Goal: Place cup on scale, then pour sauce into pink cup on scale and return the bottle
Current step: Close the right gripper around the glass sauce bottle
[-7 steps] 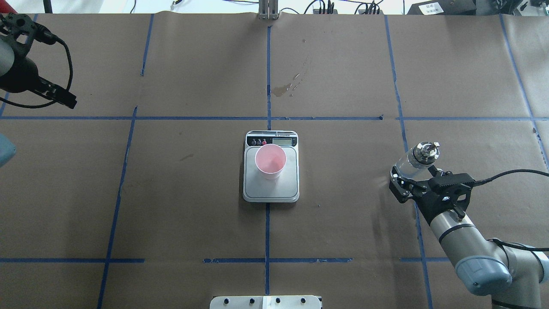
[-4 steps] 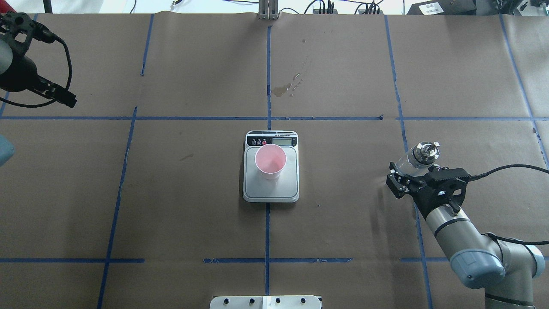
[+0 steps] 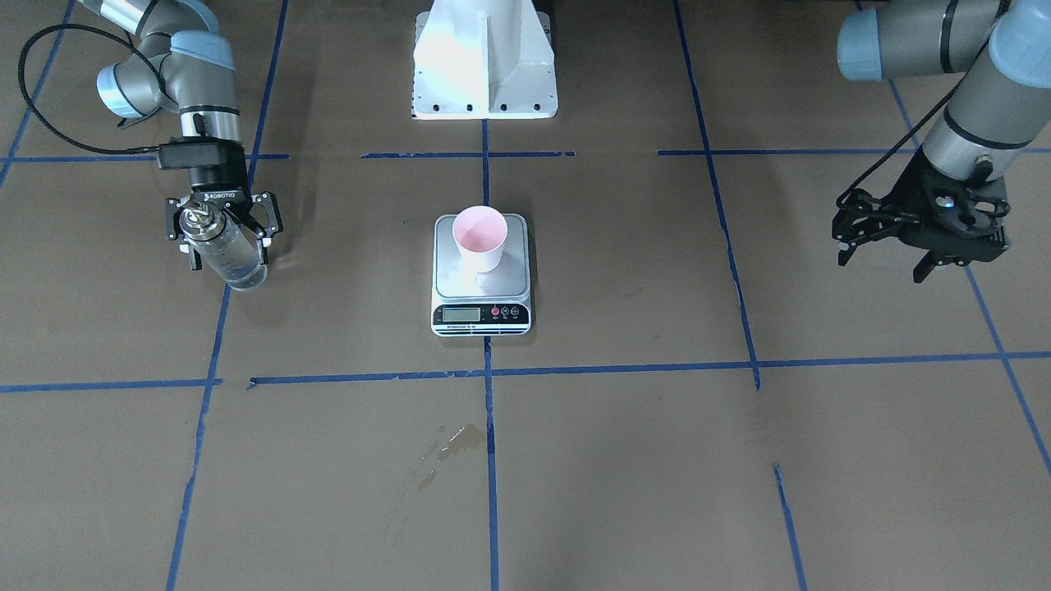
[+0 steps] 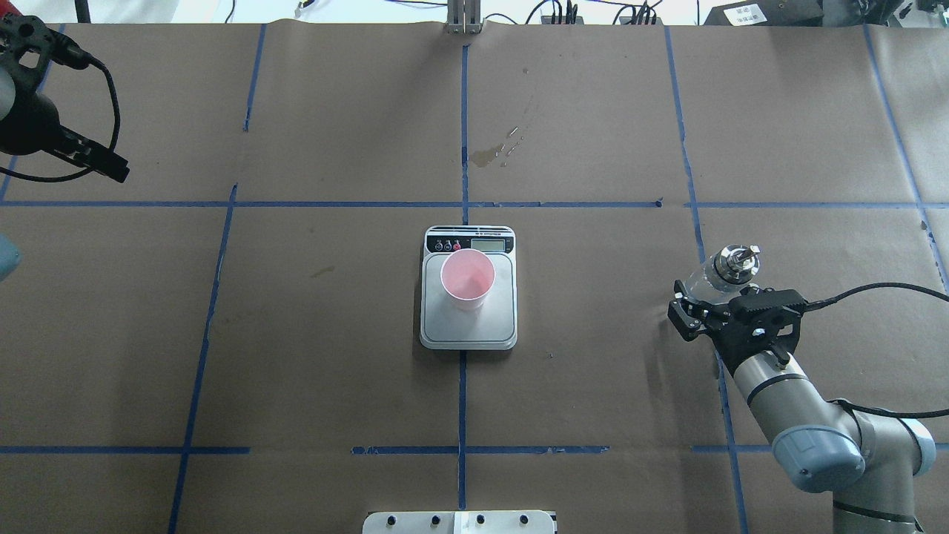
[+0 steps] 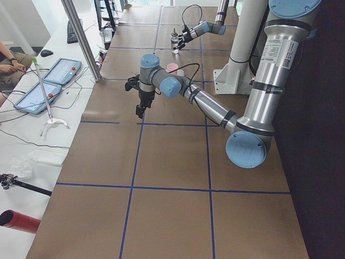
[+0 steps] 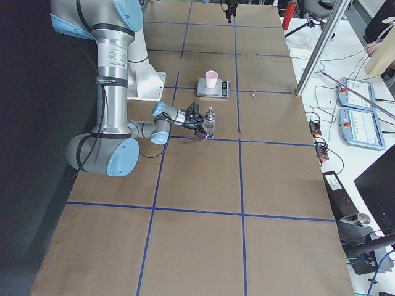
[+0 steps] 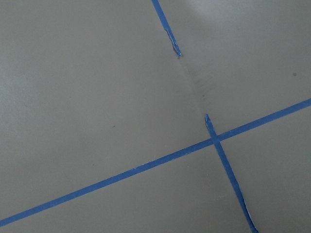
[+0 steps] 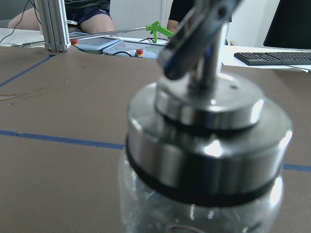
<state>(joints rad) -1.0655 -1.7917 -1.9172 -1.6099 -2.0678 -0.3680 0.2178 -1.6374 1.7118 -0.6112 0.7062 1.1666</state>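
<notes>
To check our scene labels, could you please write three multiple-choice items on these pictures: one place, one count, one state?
1. Where is the small white paper cup, pink inside? A on the grey steel platform of the flat square scale; B beside the scale; C in a gripper.
2. How many round buttons has the scale? A one; B three; C six.
3. The left gripper is: A open and empty; B shut on the cup; C shut and empty.
Key: A, it stands there; B, three are visible; A, spread wide, holding nothing.
</notes>
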